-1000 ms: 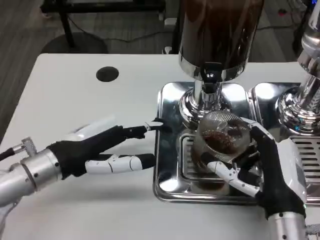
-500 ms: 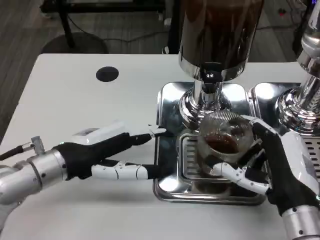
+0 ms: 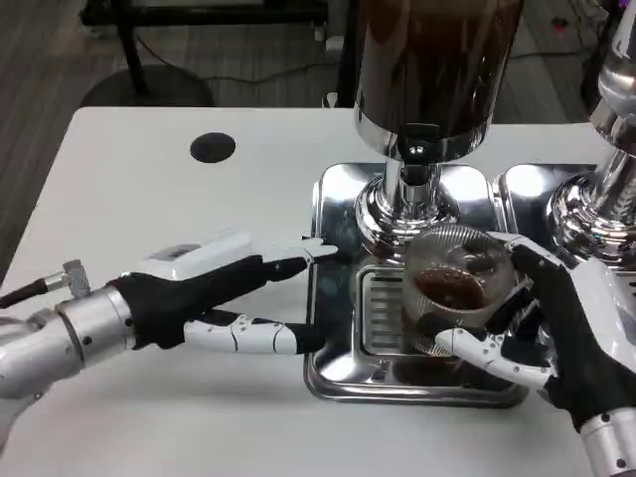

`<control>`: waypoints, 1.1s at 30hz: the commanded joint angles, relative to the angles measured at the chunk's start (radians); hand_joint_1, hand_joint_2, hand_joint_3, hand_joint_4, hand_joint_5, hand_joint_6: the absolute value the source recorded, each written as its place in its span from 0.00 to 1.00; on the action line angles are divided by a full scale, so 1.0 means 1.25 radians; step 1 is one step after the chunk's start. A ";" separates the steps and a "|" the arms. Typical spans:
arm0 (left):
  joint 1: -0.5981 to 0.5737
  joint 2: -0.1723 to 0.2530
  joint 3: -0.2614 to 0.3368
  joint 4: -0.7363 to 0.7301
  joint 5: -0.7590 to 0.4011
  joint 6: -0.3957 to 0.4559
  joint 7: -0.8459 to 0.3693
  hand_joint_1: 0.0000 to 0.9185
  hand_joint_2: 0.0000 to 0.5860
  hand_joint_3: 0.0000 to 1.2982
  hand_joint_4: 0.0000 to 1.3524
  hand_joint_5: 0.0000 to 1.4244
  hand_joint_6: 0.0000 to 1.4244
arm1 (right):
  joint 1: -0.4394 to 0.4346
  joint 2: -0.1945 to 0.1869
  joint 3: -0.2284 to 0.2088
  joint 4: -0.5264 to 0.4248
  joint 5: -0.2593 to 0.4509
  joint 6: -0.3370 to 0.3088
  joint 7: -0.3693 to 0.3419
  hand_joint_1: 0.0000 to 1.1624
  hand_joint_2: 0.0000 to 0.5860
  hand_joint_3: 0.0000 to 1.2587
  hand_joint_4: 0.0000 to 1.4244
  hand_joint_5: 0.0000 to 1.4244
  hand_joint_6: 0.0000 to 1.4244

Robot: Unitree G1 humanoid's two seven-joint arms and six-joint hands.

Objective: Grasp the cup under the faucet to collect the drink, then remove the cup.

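My right hand (image 3: 556,333) wraps the clear plastic cup (image 3: 457,288) over the steel drip tray (image 3: 343,373).

My left hand (image 3: 204,293) hovers above the white table (image 3: 149,199) beside the tray, fingers spread, holding nothing. The cup is tipped, long axis well off vertical, mouth tilted toward me, just in front of the faucet (image 3: 415,159) of the dark drink dispenser (image 3: 432,60). Brown drink sits inside. I judge it light, thin-walled, easily crushed or spilled, so I would hold it around the middle, gently and level.
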 commanded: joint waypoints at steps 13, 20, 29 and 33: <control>0.031 0.054 -0.016 -0.057 0.001 -0.079 0.015 0.00 0.22 0.06 0.00 0.00 0.08 | 0.062 -0.012 -0.017 -0.131 0.006 0.019 0.044 0.56 0.37 0.46 0.48 0.60 0.75; 0.093 0.088 0.008 -0.140 -0.035 -0.068 0.017 0.00 0.22 0.06 0.00 0.00 0.08 | 0.119 -0.006 -0.010 -0.199 -0.004 0.018 0.056 0.56 0.37 0.47 0.48 0.60 0.76; 0.209 0.131 0.054 -0.273 -0.082 -0.045 0.012 0.00 0.22 0.06 0.00 0.00 0.08 | 0.203 0.006 0.006 -0.275 -0.013 0.013 0.067 0.56 0.38 0.47 0.49 0.60 0.76; 0.246 0.142 0.067 -0.311 -0.097 -0.037 0.011 0.00 0.22 0.06 0.00 0.00 0.08 | 0.228 0.007 0.007 -0.292 -0.014 0.004 0.070 0.55 0.39 0.48 0.49 0.60 0.76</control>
